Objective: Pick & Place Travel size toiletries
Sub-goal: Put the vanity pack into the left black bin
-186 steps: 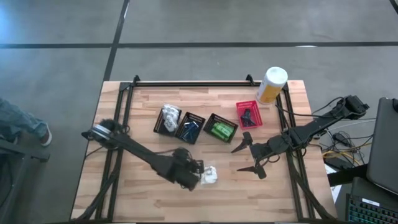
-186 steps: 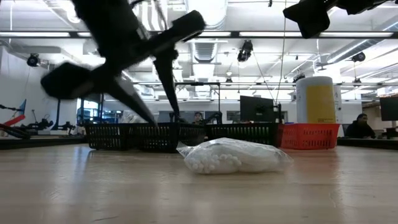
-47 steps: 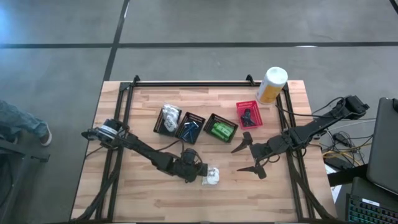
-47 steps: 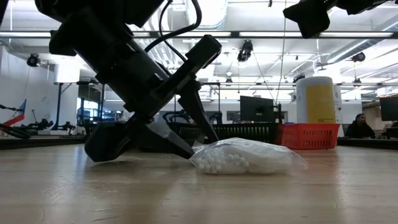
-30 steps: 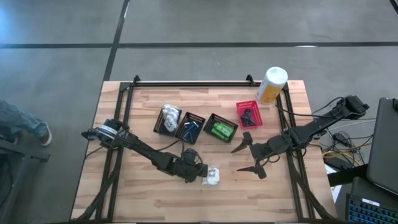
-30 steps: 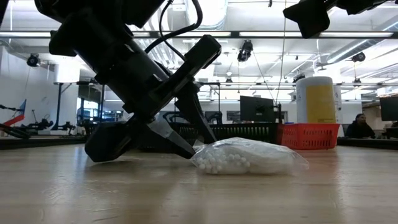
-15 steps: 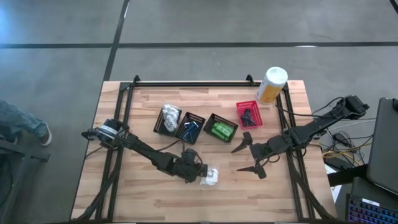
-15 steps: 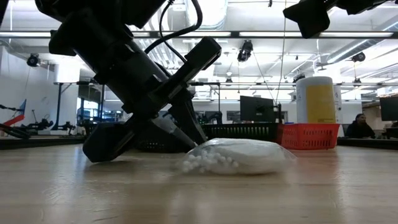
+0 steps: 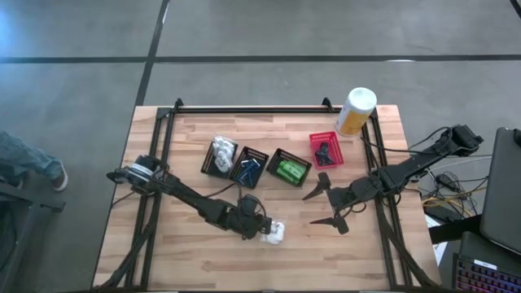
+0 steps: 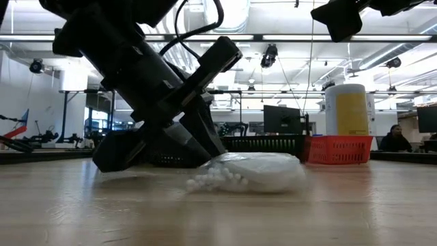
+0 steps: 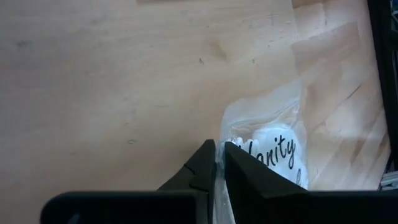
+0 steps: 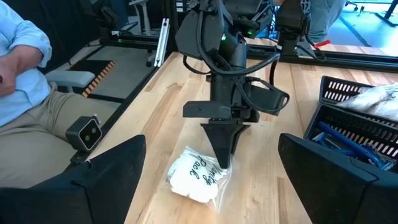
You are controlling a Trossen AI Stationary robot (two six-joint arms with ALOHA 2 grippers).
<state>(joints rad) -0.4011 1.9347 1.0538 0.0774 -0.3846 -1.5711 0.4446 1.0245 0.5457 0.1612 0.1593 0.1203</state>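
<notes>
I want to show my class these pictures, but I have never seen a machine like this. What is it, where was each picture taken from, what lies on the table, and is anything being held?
It is a robot with two dark arms at a wooden table. One camera looks straight down, one sits at table height, and one rides on each wrist. The left gripper has its fingers shut on the edge of a clear bag of white pieces, which lies on the wood. The right gripper waits open, holding nothing. Farther back stand three black baskets and a red basket with small items inside, and a white-and-yellow canister.
</notes>
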